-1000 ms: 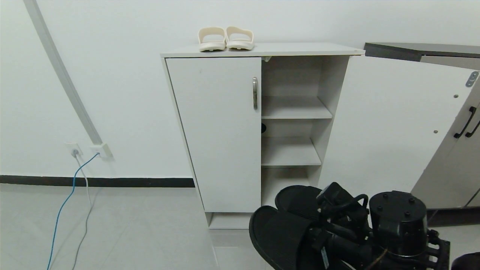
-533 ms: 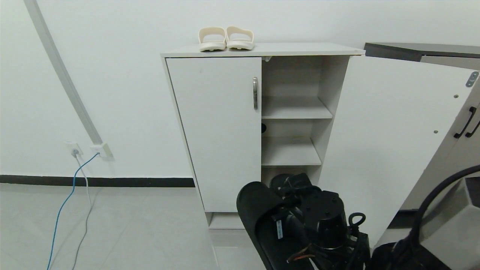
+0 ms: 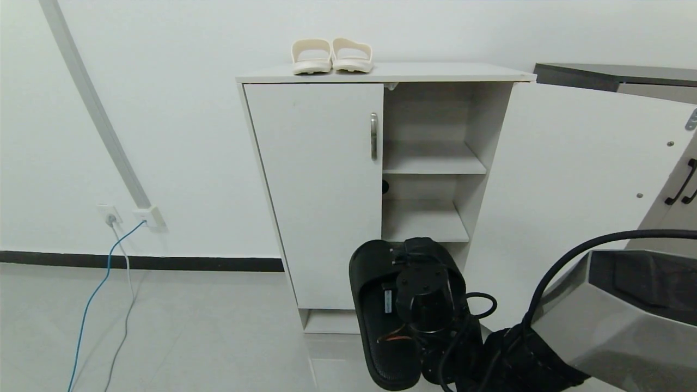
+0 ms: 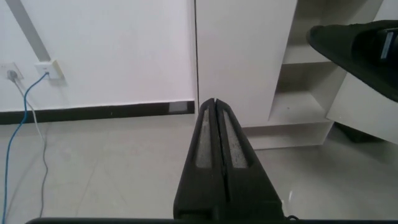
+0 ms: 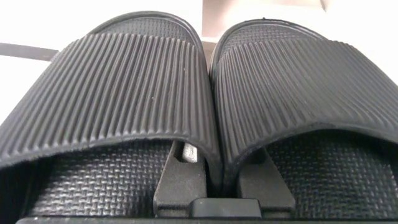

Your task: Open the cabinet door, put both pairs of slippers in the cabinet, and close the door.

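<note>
**Black pair swung up to the cabinet mouth**

Over the last second my right arm has brought the black slippers (image 3: 375, 305) in from low on the right and turned them. They were lying across in front of the open door (image 3: 572, 190). Now they sit lengthwise with their toes toward the cabinet (image 3: 316, 190), in front of the lowest opening under the lower shelf (image 3: 422, 220). The head view also drifted a little, so the cabinet's small shift is the camera moving, not the furniture.

I take this to mean the door step is done and the first pair is on its final approach, with only a push forward and a release left. From the head view I cannot tell whether the toes have crossed the cabinet's front edge yet.

The right hand (image 5: 216, 186) is clamped on the black slippers. Its two fingers pinch the neighbouring inner edges together, so the pair hangs as one bundle. The ribbed straps sit just ahead of the fingers and the soles run back under the wrist.

The left hand (image 4: 214, 140) has its fingers pressed flat together and holds nothing. It hangs over the floor, off to the left of the cabinet.

The cream slippers (image 3: 332, 56) are side by side on the cabinet's top, above the closed left door and well away from both hands. That pair has not been handled yet.
</note>
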